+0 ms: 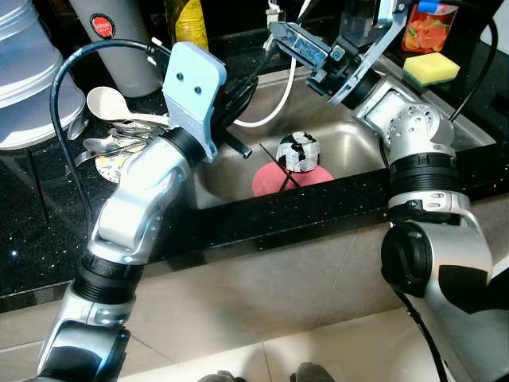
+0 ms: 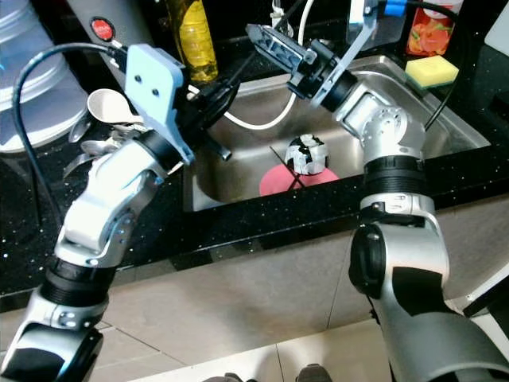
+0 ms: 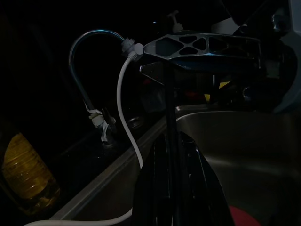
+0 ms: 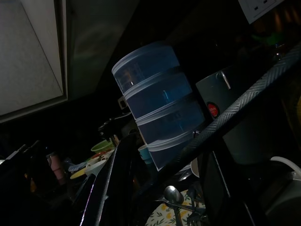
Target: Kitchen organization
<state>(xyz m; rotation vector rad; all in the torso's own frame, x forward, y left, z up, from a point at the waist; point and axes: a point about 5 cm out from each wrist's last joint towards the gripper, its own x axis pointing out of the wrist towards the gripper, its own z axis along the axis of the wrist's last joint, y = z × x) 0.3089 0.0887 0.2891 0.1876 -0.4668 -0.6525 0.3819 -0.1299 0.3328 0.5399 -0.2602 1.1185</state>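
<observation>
My left hand (image 1: 238, 95) hangs over the sink's (image 1: 350, 135) left rim, holding a thin black stick. My right hand (image 2: 266, 40) reaches across its back edge, fingers narrow. The patterned bowl (image 1: 297, 151) sits mid-basin on a pink plate (image 1: 266, 181).

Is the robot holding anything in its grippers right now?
Yes, the left gripper holds a thin black stick; the right gripper is empty. Both the left gripper and the right gripper hover above the sink; a mottled bowl sits untouched inside.

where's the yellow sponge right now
The yellow sponge lies on the black counter at the sink's back right corner, beside an orange-patterned container, beyond the right gripper.
</observation>
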